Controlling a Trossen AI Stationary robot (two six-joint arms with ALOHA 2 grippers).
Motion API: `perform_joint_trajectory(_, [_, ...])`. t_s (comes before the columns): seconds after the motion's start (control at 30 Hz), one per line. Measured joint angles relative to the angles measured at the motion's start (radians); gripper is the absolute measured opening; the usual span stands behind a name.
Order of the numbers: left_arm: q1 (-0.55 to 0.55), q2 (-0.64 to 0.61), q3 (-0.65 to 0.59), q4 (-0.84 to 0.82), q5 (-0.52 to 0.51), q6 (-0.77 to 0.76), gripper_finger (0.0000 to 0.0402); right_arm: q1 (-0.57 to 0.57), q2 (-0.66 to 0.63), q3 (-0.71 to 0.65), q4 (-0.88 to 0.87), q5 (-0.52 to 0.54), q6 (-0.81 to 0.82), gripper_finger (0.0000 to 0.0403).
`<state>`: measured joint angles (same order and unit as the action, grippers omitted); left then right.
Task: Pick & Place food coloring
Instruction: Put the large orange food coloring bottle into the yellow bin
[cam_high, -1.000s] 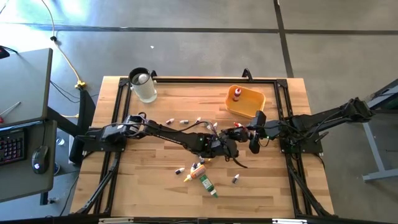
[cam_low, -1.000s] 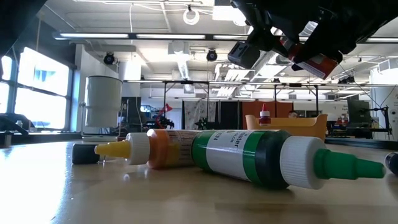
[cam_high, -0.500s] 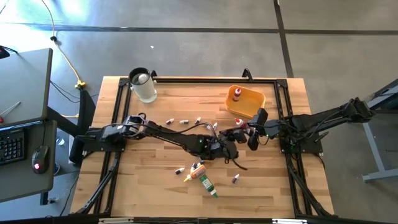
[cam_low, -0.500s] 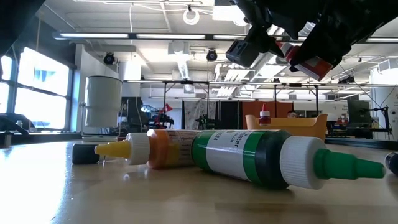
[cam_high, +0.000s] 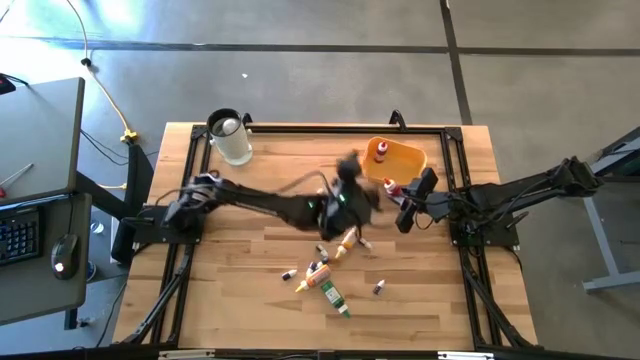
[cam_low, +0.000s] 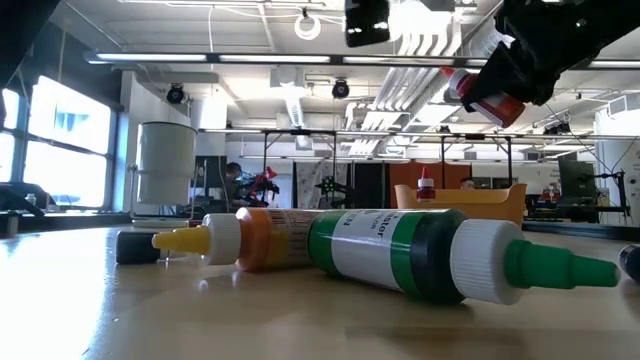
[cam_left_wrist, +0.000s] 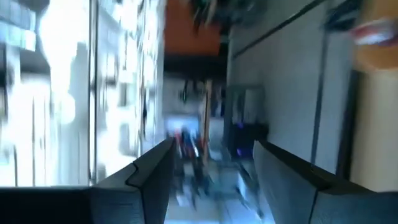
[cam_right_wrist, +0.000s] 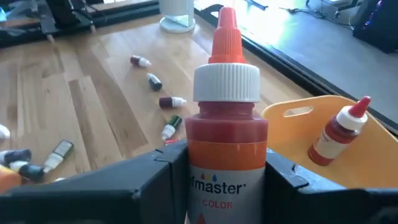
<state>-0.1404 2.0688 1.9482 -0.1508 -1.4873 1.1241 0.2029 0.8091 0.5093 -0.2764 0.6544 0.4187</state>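
1. High view: right gripper (cam_high: 404, 192) sits just beside the orange tray (cam_high: 405, 152); left gripper (cam_high: 348, 180) blurs nearby
2. Right wrist view: jaws clamp the red bottle (cam_right_wrist: 226, 134); carry it upright over the tray's rim before releasing
3. Left wrist view: fingers (cam_left_wrist: 152, 168) spread, empty

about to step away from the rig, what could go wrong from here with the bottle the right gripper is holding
The right gripper holds the red bottle low on its body, so it might tip on release. The tray already holds an upright red bottle that could be knocked. The left gripper is close by, so contact is possible.
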Motion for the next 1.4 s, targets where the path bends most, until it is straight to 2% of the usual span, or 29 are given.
perform_joint_trajectory(0.1, [0.060, -0.076, -0.002, -0.179, -0.045, -0.199, 0.0208, 0.001, -0.026, 0.000, -0.008, 0.000, 0.002, 0.0129])
perform_joint_trajectory(0.17, [0.103, -0.141, -0.002, -0.376, -0.008, -0.397, 0.0208, 0.005, -0.049, 0.000, -0.023, -0.007, 0.007, 0.0129])
perform_joint_trajectory(0.2, [0.126, -0.178, -0.002, -0.485, 0.043, -0.512, 0.0208, 0.009, -0.060, 0.000, -0.034, -0.008, 0.018, 0.0129])
perform_joint_trajectory(0.27, [0.179, -0.244, -0.002, -0.717, 0.211, -0.767, 0.0208, 0.022, -0.082, 0.000, -0.066, -0.006, 0.039, 0.0129])
perform_joint_trajectory(0.33, [0.249, -0.292, -0.004, -0.907, 0.464, -1.006, 0.0208, 0.031, -0.096, 0.000, -0.086, 0.014, 0.052, 0.0129])
perform_joint_trajectory(0.43, [0.373, -0.337, -0.061, -0.955, 0.853, -1.200, 0.0208, 0.035, -0.099, 0.000, -0.086, 0.068, 0.049, 0.0129])
perform_joint_trajectory(0.5, [0.444, -0.347, -0.126, -0.867, 1.070, -1.208, 0.0208, 0.031, -0.095, 0.000, -0.067, 0.108, 0.047, 0.0129])
perform_joint_trajectory(0.6, [0.503, -0.343, -0.255, -0.635, 1.380, -1.179, 0.0208, 0.031, -0.082, 0.000, -0.042, 0.147, 0.045, 0.0129])
perform_joint_trajectory(0.73, [0.506, -0.330, -0.471, -0.131, 1.751, -1.160, 0.0208, 0.032, -0.062, 0.000, -0.033, 0.202, 0.045, 0.0129])
perform_joint_trajectory(0.83, [0.478, -0.327, -0.635, 0.366, 1.891, -1.218, 0.0209, 0.032, -0.048, 0.000, -0.026, 0.289, 0.040, 0.0129])
perform_joint_trajectory(0.93, [0.429, -0.302, -0.765, 0.767, 1.906, -1.243, 0.0209, 0.031, -0.027, 0.000, 0.014, 0.370, -0.007, 0.0129])
perform_joint_trajectory(1.03, [0.370, -0.261, -0.814, 0.992, 1.783, -1.236, 0.0209, 0.031, -0.004, -0.001, 0.113, 0.391, -0.076, 0.0129])
perform_joint_trajectory(1.1, [0.342, -0.246, -0.818, 1.004, 1.676, -1.234, 0.0209, 0.026, 0.014, -0.001, 0.217, 0.362, -0.147, 0.0129])
perform_joint_trajectory(1.27, [0.300, -0.200, -0.810, 0.970, 1.398, -1.234, 0.0208, 0.007, 0.063, -0.001, 0.423, 0.198, -0.310, 0.0129])
perform_joint_trajectory(1.33, [0.290, -0.197, -0.810, 0.946, 1.342, -1.256, 0.0208, 0.001, 0.080, -0.001, 0.457, 0.155, -0.329, 0.0129])
perform_joint_trajectory(1.4, [0.290, -0.189, -0.810, 0.938, 1.351, -1.320, 0.0208, -0.004, 0.092, -0.001, 0.460, 0.139, -0.347, 0.0129])
